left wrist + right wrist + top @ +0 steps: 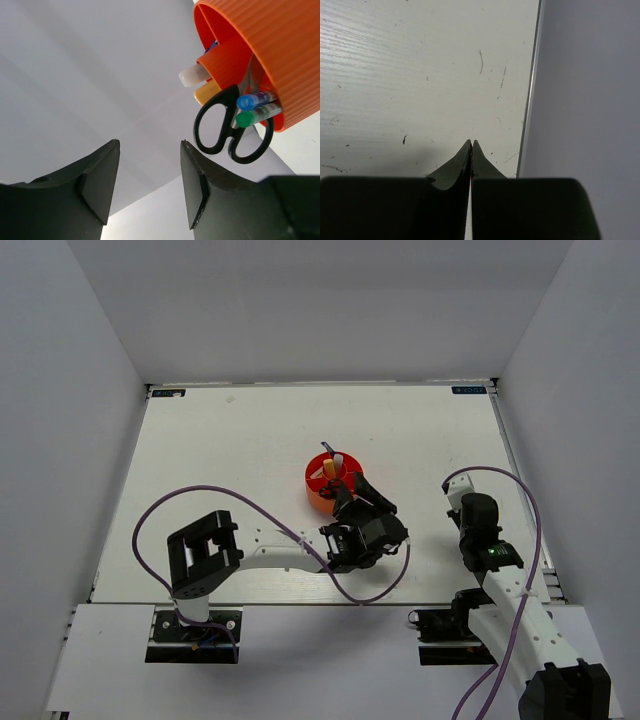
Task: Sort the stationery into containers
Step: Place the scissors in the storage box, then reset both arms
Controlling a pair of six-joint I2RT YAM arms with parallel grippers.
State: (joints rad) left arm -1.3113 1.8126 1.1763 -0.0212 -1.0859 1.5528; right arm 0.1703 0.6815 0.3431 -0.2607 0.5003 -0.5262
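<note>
While the left gripper [150,187] hangs by the tub [272,47], its state: fingers spread, nothing between them.
Right gripper [471,145]: fingertips pressed together, empty, low over the bare table [395,75] near its right-hand edge, well apart from the tub.
Tub, location: mid-table, upright, just beyond the left gripper; ribbed orange wall, inner divider visible.
Contents seen: scissors [230,125], highlighter [195,75], blue-capped pen [252,100], green-capped pen [247,119]; an orange-yellow end beside the highlighter, kind unclear.
Loose stationery: none seen on the table from above; the left arm may hide some.
Step in hand (judged): clearing the empty left gripper away from the tub.
Handling note: keep the fingers apart and rise before pulling back, so neither finger hooks the scissor loops or nudges the wall; a light plastic tub would likely slide or tip.
Scissors, orientation: handles up, out past the rim; blades down inside; long axis roughly upright, leaning on the divider.
Pens and highlighter, orientation: capped ends and pale tip at the mouth; long axes near upright, with a slight lean.
</note>
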